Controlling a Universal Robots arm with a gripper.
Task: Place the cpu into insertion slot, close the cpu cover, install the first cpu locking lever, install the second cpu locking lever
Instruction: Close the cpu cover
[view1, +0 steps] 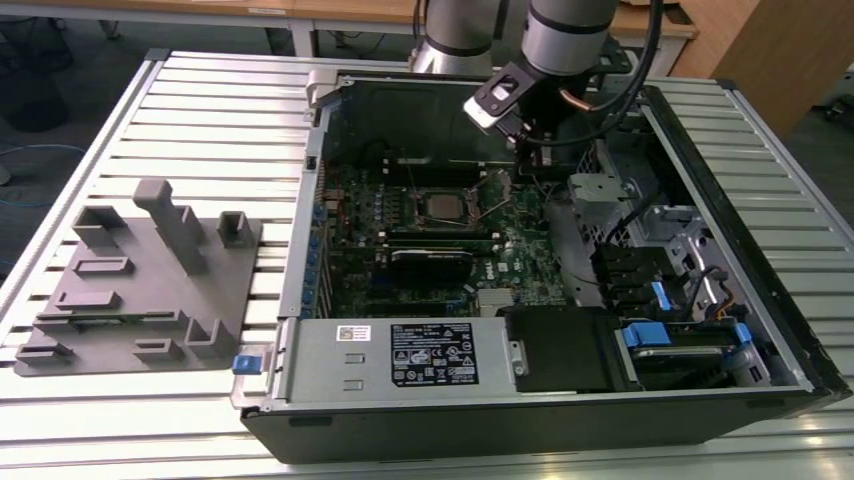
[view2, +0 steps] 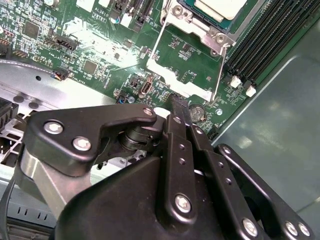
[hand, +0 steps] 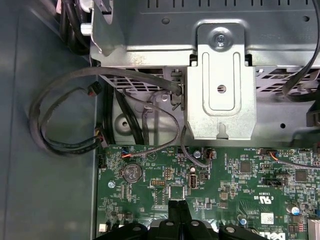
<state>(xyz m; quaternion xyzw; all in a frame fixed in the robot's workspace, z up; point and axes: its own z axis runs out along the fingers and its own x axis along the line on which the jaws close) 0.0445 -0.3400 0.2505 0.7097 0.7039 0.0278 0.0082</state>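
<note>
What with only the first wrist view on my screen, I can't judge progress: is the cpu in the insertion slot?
Observer: Yes, in the exterior view the cpu lies in the insertion slot.
Operator: Is the cpu cover closed?
Observer: No; in the second wrist view the cpu cover stands open, green board showing through its cut-out.
Operator: Where's the gripper?
Observer: The shut gripper sits near that cover's free edge; contact I cannot tell.

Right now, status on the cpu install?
End effector shut, empty, near the socket. Cpu in insertion slot. Cpu cover open. No obstruction seen.
</note>
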